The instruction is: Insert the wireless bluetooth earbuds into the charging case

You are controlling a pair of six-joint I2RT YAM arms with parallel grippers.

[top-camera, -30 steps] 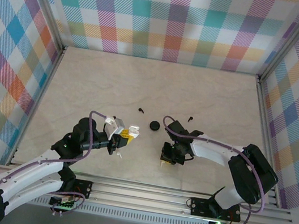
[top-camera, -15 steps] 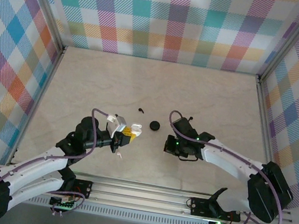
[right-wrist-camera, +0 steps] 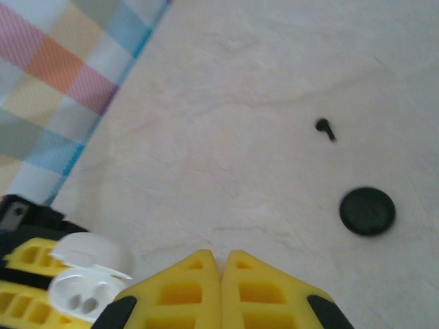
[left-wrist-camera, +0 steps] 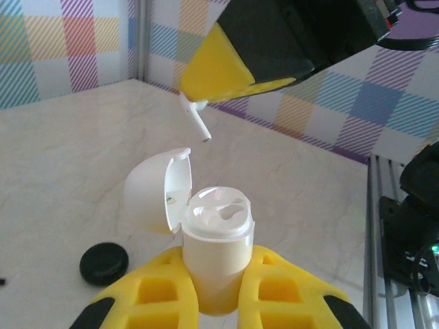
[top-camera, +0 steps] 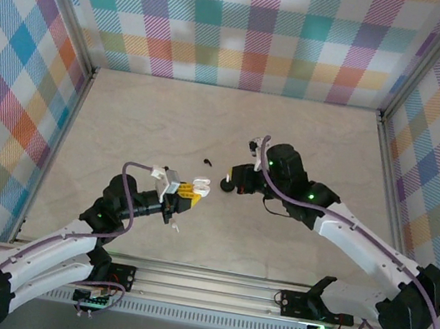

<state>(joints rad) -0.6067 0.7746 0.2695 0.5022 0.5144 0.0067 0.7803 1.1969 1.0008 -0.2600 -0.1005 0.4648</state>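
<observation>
Top external view: both my arms meet near the middle of the worktop (top-camera: 317, 139). My left fingers (top-camera: 184, 194) are narrow, clamped round the base of the white charging case (left-wrist-camera: 217, 229). The case is upright with the lid flipped open, and both sockets look empty. My right fingers (right-wrist-camera: 221, 284) are pressed together, pinching the white earbud (left-wrist-camera: 196, 122) by its head. Its stem hangs down above the case, nearer the lid than the sockets. A black round case (right-wrist-camera: 368, 211) and a black earbud (right-wrist-camera: 324, 128) lie apart on the worktop, untouched.

Risks, my guess: the stem is tilted and off-line. Going straight down, it could hit the rim or lid and twist out of my thin pinch. A push could also tilt the case in my low grip.
</observation>
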